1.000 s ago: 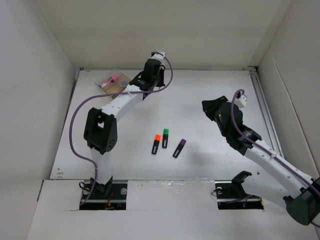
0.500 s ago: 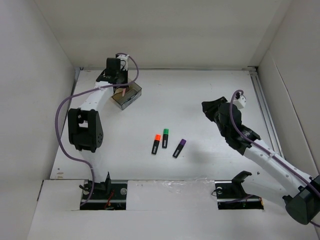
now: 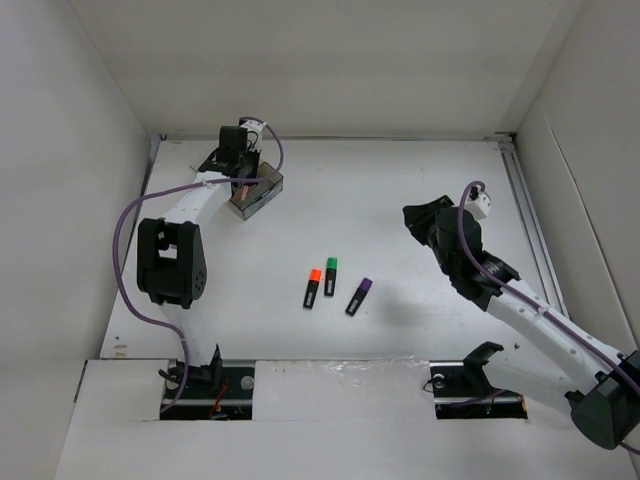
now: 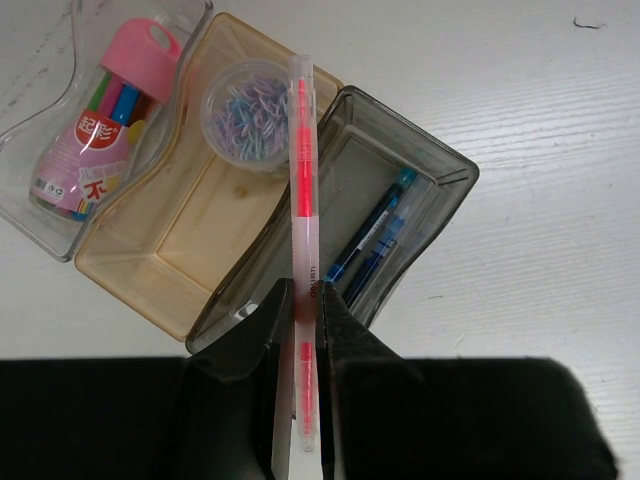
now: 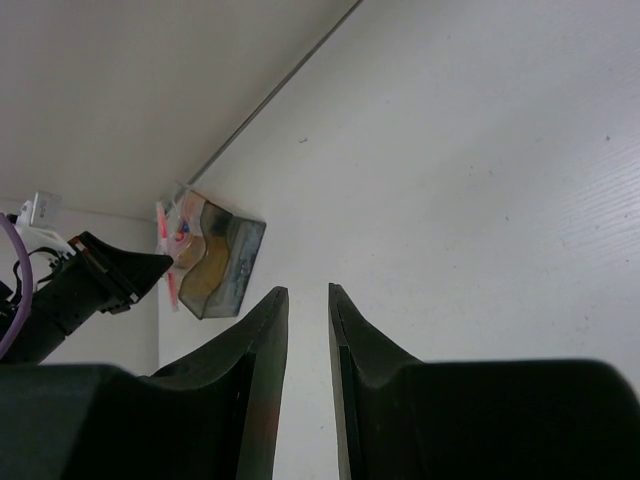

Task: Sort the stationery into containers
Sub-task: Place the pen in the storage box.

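Observation:
My left gripper (image 4: 303, 295) is shut on the thin pink pen (image 4: 303, 180) and holds it above the divided box (image 4: 452, 176) at the table's far left (image 3: 263, 192). The pen slants across the wall between the tan compartment (image 4: 150, 250) and the grey compartment, where bluish pens (image 4: 375, 240) lie. The pink-topped bottle (image 4: 100, 130) lies in the clear end compartment. The orange (image 3: 313, 288), green (image 3: 330, 276) and purple (image 3: 358, 296) highlighters lie on the table's middle. My right gripper (image 5: 308, 292) is slightly open and empty, up in the air at the right (image 3: 420, 215).
A small round cup of coloured clips (image 4: 245, 115) sits in the tan compartment. White walls enclose the table on the left, back and right. The left arm's purple cable (image 3: 130, 230) loops over the table's left side.
My left gripper swung left from beside the box to over it, carrying the pink pen, then shifted slightly right. The right arm has barely moved. The highlighters have not moved.

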Action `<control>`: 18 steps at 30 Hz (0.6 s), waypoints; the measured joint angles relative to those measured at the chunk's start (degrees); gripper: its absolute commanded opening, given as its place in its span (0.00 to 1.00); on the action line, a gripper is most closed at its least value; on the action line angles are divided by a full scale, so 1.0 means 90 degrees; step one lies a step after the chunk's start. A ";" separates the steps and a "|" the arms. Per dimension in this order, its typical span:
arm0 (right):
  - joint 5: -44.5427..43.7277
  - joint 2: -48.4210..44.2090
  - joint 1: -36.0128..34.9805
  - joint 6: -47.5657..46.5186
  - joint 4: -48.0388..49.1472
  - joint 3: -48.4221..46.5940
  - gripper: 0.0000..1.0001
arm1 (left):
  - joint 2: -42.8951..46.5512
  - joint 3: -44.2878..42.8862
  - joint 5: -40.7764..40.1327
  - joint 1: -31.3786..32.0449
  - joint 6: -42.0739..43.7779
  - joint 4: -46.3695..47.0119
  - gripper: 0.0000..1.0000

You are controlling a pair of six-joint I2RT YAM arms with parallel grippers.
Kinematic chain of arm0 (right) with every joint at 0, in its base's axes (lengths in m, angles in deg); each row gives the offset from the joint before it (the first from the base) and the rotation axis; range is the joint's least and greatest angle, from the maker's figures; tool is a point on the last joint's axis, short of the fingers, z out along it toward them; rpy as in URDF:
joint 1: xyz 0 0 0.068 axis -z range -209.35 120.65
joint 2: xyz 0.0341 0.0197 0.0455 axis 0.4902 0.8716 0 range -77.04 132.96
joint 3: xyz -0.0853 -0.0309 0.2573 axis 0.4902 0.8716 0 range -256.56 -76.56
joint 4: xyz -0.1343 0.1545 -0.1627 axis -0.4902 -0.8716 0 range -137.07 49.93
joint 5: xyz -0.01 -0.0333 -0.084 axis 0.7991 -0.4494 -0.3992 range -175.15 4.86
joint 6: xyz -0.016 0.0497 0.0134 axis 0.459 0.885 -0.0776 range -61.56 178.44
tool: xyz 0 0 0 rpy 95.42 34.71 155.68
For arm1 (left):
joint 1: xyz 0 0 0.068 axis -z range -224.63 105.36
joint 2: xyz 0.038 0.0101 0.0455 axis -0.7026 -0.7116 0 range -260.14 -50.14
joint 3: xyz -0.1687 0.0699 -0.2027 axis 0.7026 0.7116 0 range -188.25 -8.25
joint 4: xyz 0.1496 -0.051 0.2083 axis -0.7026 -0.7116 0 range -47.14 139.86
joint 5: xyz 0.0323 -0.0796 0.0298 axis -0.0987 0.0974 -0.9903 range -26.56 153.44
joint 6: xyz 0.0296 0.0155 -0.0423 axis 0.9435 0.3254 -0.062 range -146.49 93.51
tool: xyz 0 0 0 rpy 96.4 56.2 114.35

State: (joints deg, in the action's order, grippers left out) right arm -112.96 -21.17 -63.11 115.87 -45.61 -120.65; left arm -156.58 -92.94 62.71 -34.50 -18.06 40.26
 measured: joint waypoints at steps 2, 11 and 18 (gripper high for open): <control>0.0019 0.0000 0.0000 0.0000 0.0000 0.0000 0.29 | 0.0000 0.0044 -0.0039 -0.0002 0.0027 0.0053 0.00; 0.0044 -0.0002 0.0010 0.0000 0.0002 0.0000 0.29 | -0.0005 0.0102 -0.0153 -0.0002 0.0112 0.0153 0.00; 0.0049 -0.0015 0.0049 0.0000 0.0002 0.0000 0.29 | -0.0114 0.0192 -0.0189 0.0032 0.0136 0.0279 0.00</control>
State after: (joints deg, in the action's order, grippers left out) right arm -112.52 -21.30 -62.68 115.87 -45.59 -120.65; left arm -157.60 -91.21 61.00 -34.22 -16.84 42.77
